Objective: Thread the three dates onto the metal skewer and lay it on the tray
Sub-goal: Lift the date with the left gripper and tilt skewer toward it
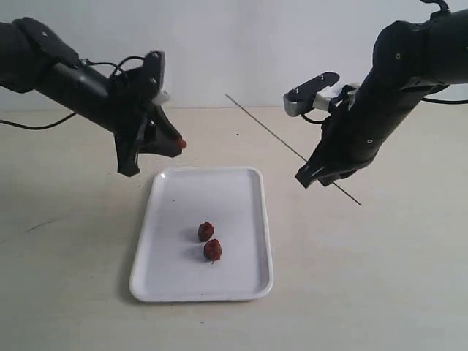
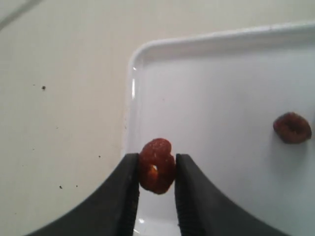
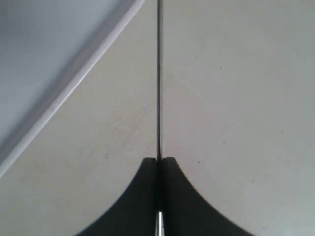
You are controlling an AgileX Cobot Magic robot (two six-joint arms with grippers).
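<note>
My left gripper (image 1: 178,145) is shut on one date (image 2: 156,165), held in the air just beyond the far left corner of the white tray (image 1: 241,278). Two more dates (image 1: 206,231) (image 1: 213,250) lie one behind the other in the middle of the tray; one date (image 2: 292,128) shows in the left wrist view. My right gripper (image 3: 159,160) is shut on the metal skewer (image 3: 159,78), which slants in the air to the right of the tray, its long thin end (image 1: 259,122) pointing up and away toward the back.
The tray rests on a pale beige tabletop (image 1: 380,278). The tray's rim (image 3: 74,81) runs diagonally past the skewer in the right wrist view. Both dark arms hang over the table's back half.
</note>
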